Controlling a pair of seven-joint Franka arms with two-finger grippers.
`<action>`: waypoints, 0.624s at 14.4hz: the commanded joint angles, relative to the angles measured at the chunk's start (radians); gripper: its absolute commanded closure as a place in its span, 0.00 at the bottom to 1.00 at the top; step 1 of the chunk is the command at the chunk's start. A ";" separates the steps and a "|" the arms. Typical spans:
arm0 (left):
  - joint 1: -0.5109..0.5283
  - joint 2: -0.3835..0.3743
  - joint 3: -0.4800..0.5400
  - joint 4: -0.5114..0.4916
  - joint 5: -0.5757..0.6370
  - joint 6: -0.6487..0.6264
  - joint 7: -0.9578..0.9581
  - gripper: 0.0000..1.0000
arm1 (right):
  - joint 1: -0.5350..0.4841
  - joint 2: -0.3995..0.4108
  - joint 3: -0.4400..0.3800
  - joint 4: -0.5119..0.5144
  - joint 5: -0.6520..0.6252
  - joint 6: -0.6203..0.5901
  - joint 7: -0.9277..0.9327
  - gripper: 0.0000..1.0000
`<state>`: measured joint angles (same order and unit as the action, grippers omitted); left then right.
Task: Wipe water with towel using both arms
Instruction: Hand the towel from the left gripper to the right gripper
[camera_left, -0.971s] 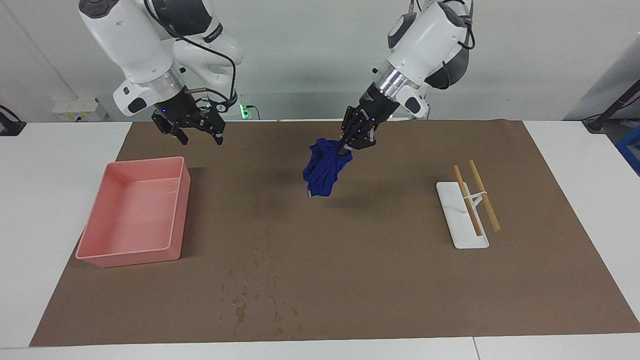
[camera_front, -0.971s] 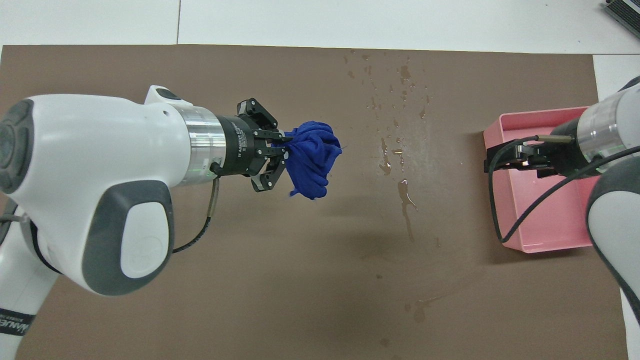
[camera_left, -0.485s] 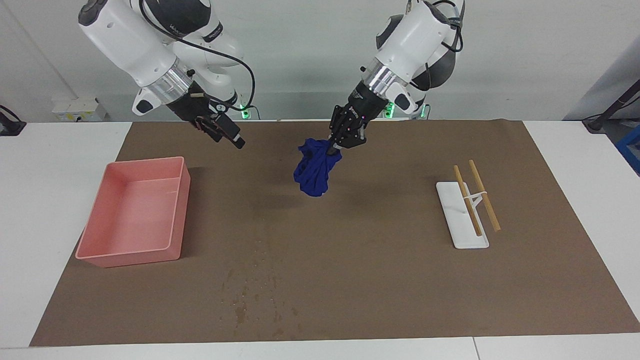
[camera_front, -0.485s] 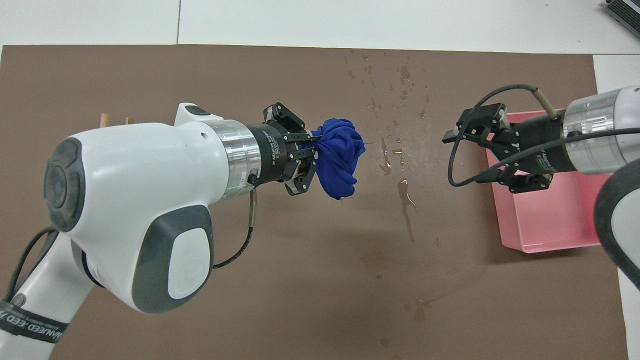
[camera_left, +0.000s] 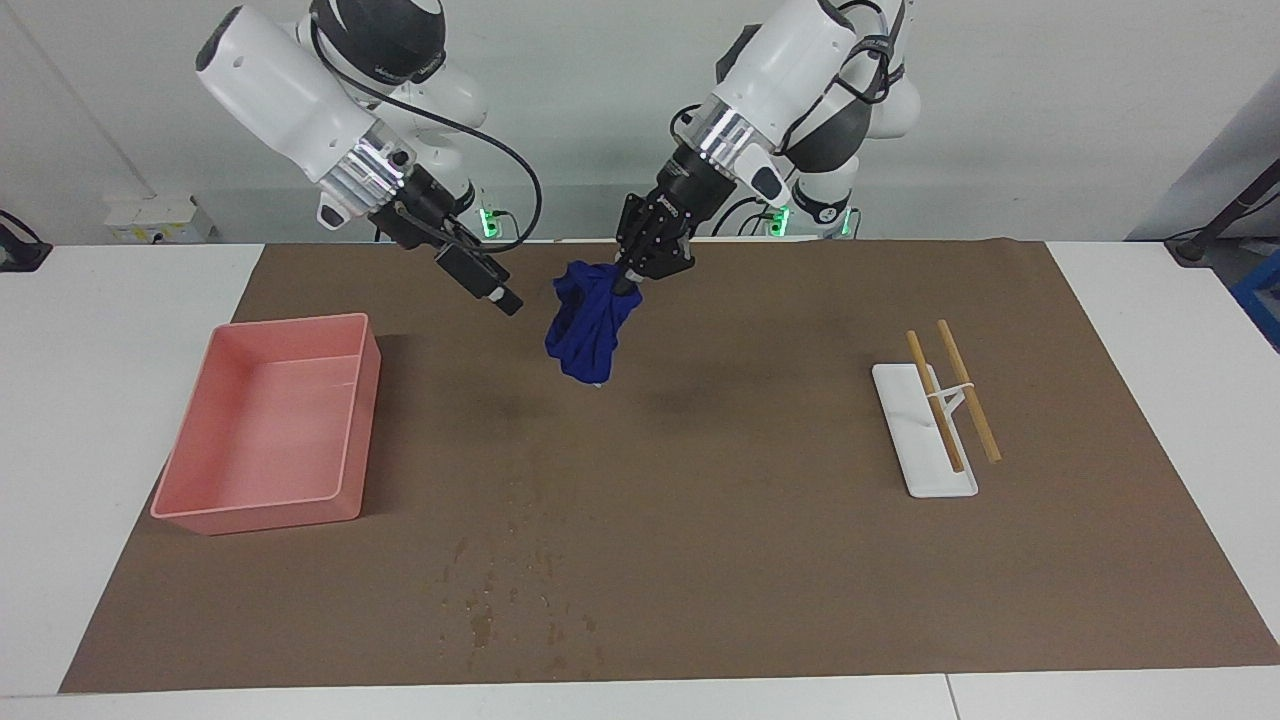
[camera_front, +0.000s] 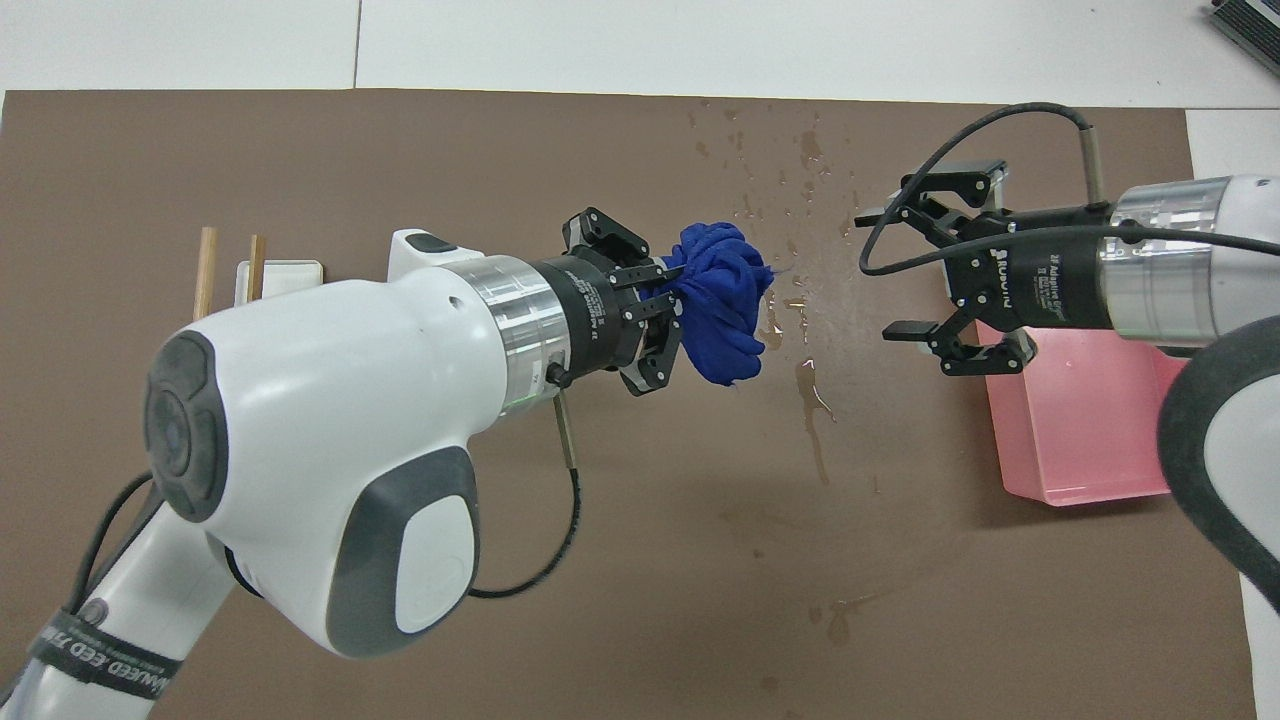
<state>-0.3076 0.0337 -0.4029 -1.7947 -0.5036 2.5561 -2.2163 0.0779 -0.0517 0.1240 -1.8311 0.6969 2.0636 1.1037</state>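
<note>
- Left gripper (camera_left: 628, 281), upper centre of the facing view: fingertips pinched tight on the top of the towel (camera_left: 586, 322), outer links splayed to the sides.
- Towel: a bunched royal-blue bundle hanging clear of the brown paper sheet (camera_left: 760, 560), its long axis running roughly straight down from the pinch. Its shadow lies on the paper below it.
- Right gripper (camera_left: 490, 290), upper left of centre in the facing view: fingers spread wide and empty, raised over the paper just beside the towel and pointed at it. Overhead view shows the same: open right gripper (camera_front: 885, 275) facing the towel (camera_front: 722, 300) across a small gap, not touching.
- Key relation: the towel hangs between the two grippers, so the right gripper is the near free hand. Likely next step is a sideways close-in to take the hanging lower part.
- Water (camera_left: 505, 590): dark specks and streaks at lower centre of the facing view, well apart from the raised towel and unwiped.
- Pink tray (camera_left: 330, 500) at frame left and white rack with two wooden sticks (camera_left: 938, 425) at frame right are not involved.
- Risk, as judged: loose folds could slip out of a shallow grasp.
</note>
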 joint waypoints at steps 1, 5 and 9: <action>-0.060 -0.006 0.013 -0.009 -0.026 0.096 -0.009 1.00 | 0.052 -0.037 0.002 -0.074 0.032 0.091 0.070 0.00; -0.100 -0.011 0.015 -0.038 -0.026 0.105 -0.008 1.00 | 0.072 -0.034 0.002 -0.086 0.032 0.110 0.081 0.00; -0.102 -0.011 0.013 -0.031 -0.026 0.110 -0.011 1.00 | 0.071 -0.034 0.002 -0.088 0.035 0.112 0.076 0.28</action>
<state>-0.3889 0.0365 -0.4025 -1.8166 -0.5037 2.6404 -2.2218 0.1536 -0.0573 0.1222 -1.8871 0.7003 2.1500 1.1805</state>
